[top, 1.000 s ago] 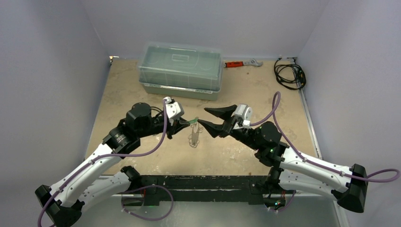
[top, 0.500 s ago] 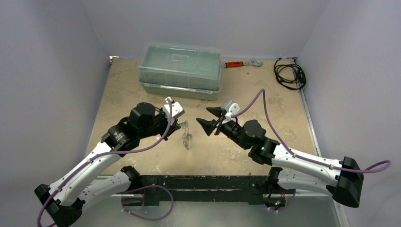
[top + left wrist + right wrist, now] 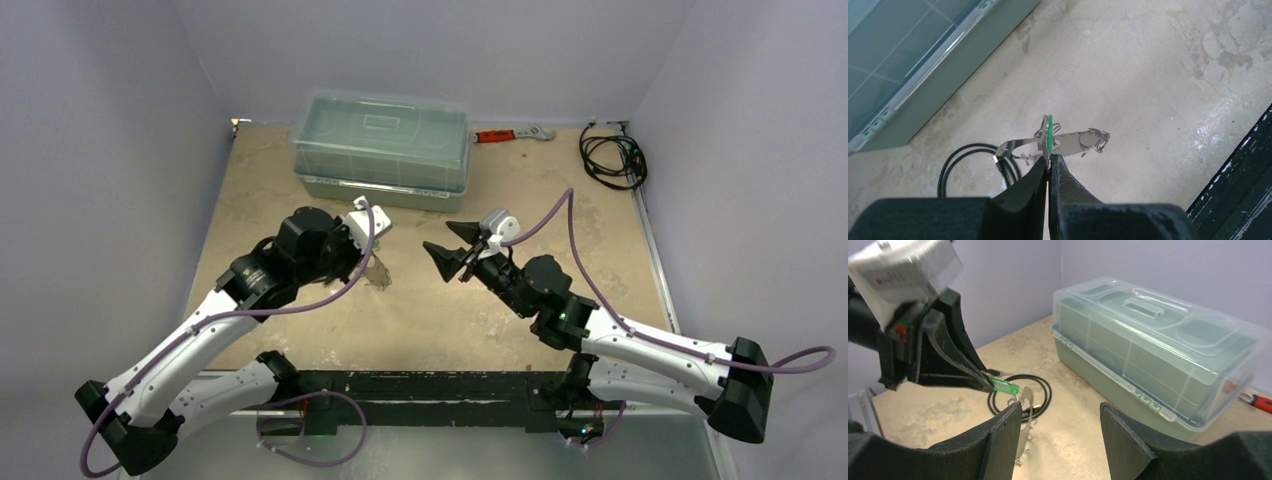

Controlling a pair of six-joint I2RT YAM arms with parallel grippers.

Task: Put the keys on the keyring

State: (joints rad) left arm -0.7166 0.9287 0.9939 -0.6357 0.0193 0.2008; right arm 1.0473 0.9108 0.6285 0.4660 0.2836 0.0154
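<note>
My left gripper (image 3: 1049, 159) is shut on the green-headed key (image 3: 1049, 132), seen edge-on between its fingertips. From the key hang the keyring (image 3: 1095, 140) and its flat pale oval tag (image 3: 1070, 142), with small silver bits, above the table. In the top view the left gripper (image 3: 367, 262) holds this bunch (image 3: 379, 274) in front of the box. My right gripper (image 3: 443, 243) is open, a short way right of it and apart from it. In the right wrist view the green head (image 3: 1004, 386) juts from the left fingers (image 3: 955, 365), just beyond the open right gripper (image 3: 1059, 410), which holds nothing.
A clear lidded plastic box (image 3: 382, 150) stands at the back centre. A red-handled wrench (image 3: 512, 133) lies beside its right end. One black cable coil (image 3: 612, 158) lies at the back right; another black cable loop (image 3: 973, 165) lies on the table under the hanging keyring.
The left gripper has carried the hanging keyring leftward and a little toward the box. The right gripper turned, and its jaws opened slightly wider.
</note>
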